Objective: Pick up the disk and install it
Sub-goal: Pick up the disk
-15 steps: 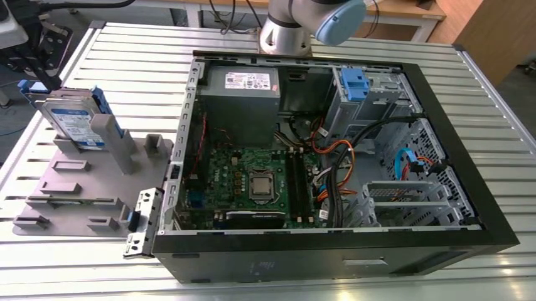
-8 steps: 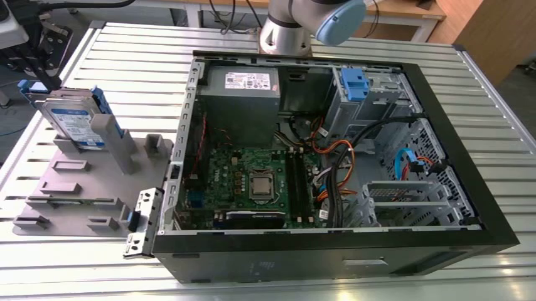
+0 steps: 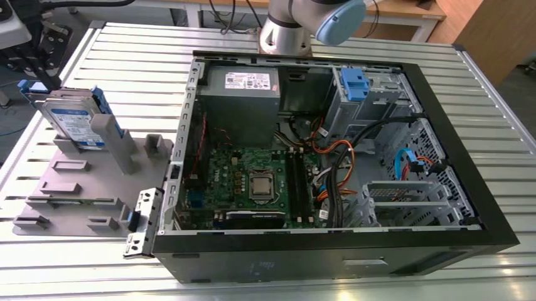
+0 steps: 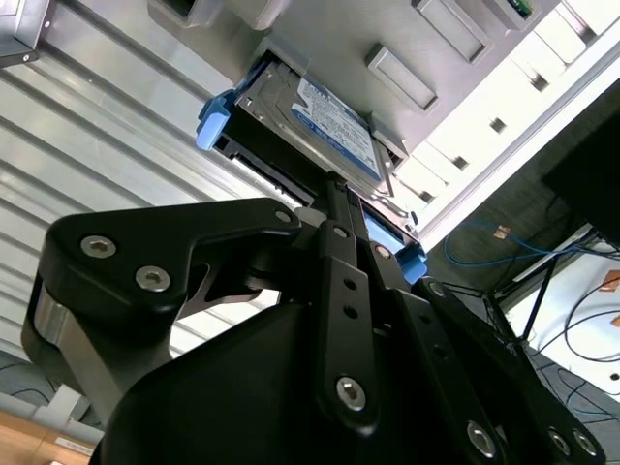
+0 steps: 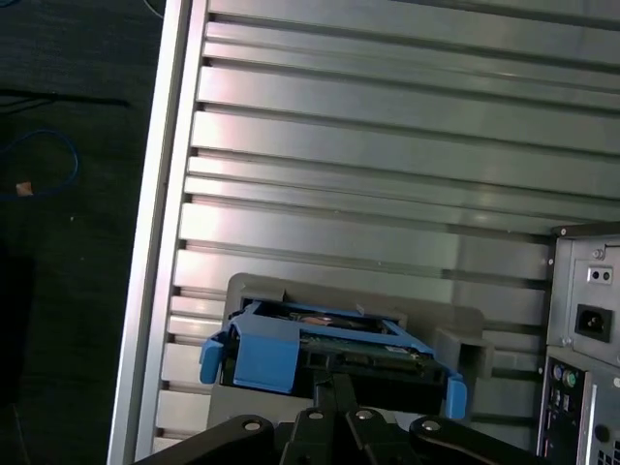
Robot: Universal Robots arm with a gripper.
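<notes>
The disk [image 3: 74, 122] stands on edge in a grey holder [image 3: 92, 188] at the exterior view's left, beside the open computer case [image 3: 469, 182]. It is silver metal with a white-and-blue label and sits in a blue plastic carrier. In both wrist views the disk [image 4: 334, 121] [image 5: 320, 339] lies just past my black gripper [image 4: 334, 184] [image 5: 334, 383]. The gripper's fingertips are together, shut, right at the disk's near edge. I cannot tell whether they touch it.
The case holds a green motherboard [image 3: 251, 179], a grey power supply [image 3: 243, 88], cables and a second blue carrier [image 3: 353, 84] in the drive bay. The arm's base [image 3: 289, 31] stands behind the case. The slatted table's edge [image 5: 155, 194] is close to the holder.
</notes>
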